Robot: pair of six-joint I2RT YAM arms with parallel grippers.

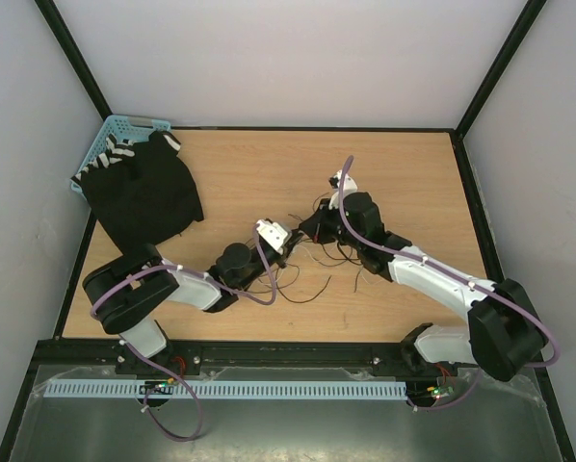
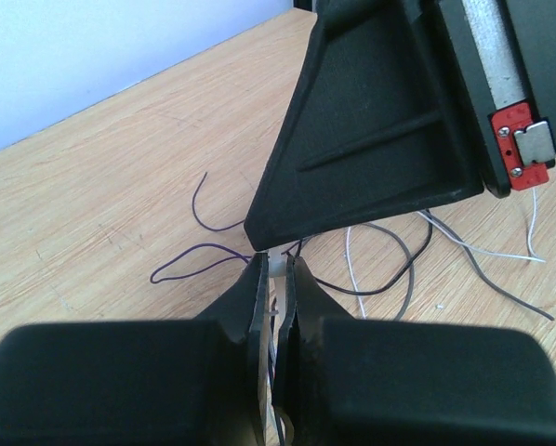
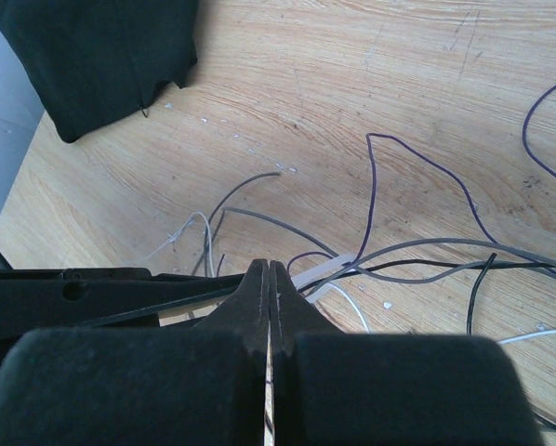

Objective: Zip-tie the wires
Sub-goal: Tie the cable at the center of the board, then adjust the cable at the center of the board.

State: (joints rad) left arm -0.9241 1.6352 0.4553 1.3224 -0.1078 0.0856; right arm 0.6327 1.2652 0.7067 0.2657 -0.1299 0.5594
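Little of the zip tie [image 2: 276, 268] visible

Tangled wires [image 1: 322, 258], white zip tie [image 3: 326, 270], mid-table

Wooden table [image 1: 269, 173] — tangled wires [image 1: 334, 252], black cloth [image 1: 144, 197].
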